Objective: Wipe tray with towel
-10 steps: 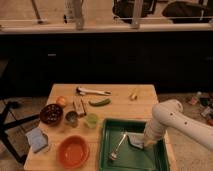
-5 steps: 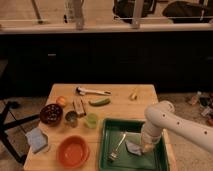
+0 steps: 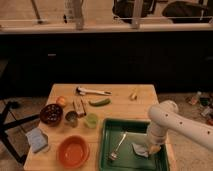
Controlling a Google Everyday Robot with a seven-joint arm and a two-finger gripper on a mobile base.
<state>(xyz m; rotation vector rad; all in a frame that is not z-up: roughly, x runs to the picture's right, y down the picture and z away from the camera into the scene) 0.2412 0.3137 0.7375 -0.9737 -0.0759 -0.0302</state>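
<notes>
Fingers cannot be told apart as the gripper (image 3: 151, 148) has slid the towel (image 3: 141, 149) rightward across the green tray (image 3: 111, 135), away from the fork (image 3: 118, 146).

Looked like a kitchen or test kitchen: wooden tabletop (image 3: 120, 102) with bowls (image 3: 73, 151), cup (image 3: 91, 120), green tray (image 3: 111, 131), gripper (image 3: 152, 149) over it, dark cabinets (image 3: 105, 57) behind.

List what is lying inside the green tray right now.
Inside the green tray lie a fork and a grey towel. The tool presses on the towel's right edge, covering that part and the tray floor beneath it.
</notes>
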